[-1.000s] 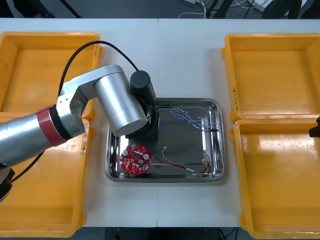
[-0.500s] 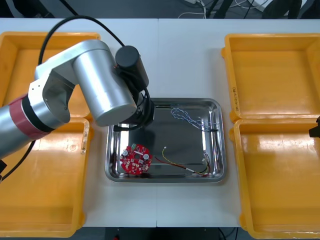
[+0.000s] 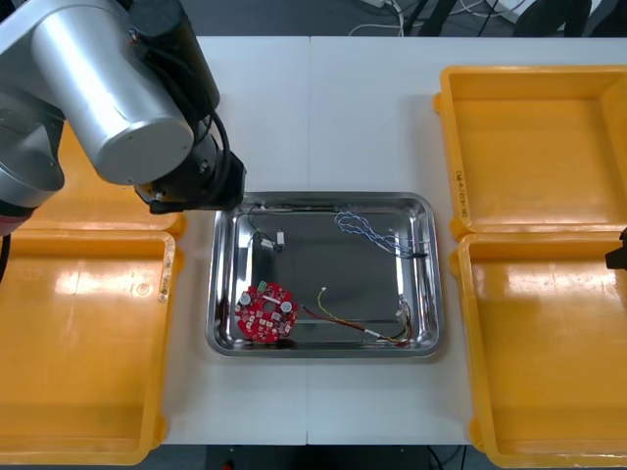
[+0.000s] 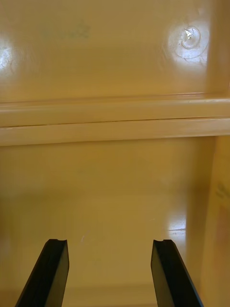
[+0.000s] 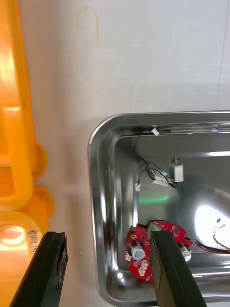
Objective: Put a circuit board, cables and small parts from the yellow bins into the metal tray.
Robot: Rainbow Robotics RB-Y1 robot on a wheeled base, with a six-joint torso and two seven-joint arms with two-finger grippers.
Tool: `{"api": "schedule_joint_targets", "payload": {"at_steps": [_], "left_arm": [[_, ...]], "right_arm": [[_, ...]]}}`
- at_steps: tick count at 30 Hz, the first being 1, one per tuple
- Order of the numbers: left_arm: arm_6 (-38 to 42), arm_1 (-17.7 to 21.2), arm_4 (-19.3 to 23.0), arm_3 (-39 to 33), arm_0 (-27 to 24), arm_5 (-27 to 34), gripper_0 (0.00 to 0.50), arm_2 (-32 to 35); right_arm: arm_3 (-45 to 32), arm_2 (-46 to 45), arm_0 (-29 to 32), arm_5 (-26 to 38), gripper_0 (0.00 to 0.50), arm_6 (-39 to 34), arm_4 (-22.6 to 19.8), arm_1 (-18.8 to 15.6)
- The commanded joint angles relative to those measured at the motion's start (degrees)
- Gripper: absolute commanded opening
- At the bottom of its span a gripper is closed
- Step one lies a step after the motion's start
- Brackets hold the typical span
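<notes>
Hovering over the rim of the metal tray (image 5: 94,192), the left gripper (image 5: 108,240) spreads wide, empty; the right gripper (image 4: 108,244) likewise, above a yellow bin (image 4: 115,182).

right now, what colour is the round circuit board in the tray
The circuit board is red; it shows best in the front view.

A white, seamed table (image 3: 362,117) ends at dark floor (image 3: 294,18) strewn with what may be cords (image 3: 390,8).
</notes>
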Motion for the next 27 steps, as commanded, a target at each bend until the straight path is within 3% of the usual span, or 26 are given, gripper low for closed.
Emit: {"api": "schedule_joint_targets", "payload": {"at_steps": [1,15,27], "left_arm": [[-5.6,3.6,1.2,-2.5,1.8,0.9,0.500,4.9],[-18.4,10.3,7.1,-5.2,11.1,3.1,0.500,18.2],[-29.4,12.6,10.1,-5.9,18.6,5.1,0.500,28.6]], "right_arm": [[-1.8,-0.9,0.6,0.1,0.500,1.1,0.0,-2.6],[-1.8,-0.9,0.6,0.1,0.500,1.1,0.0,-2.6],[-1.8,-0.9,0.6,0.1,0.500,1.1,0.0,-2.6]]}}
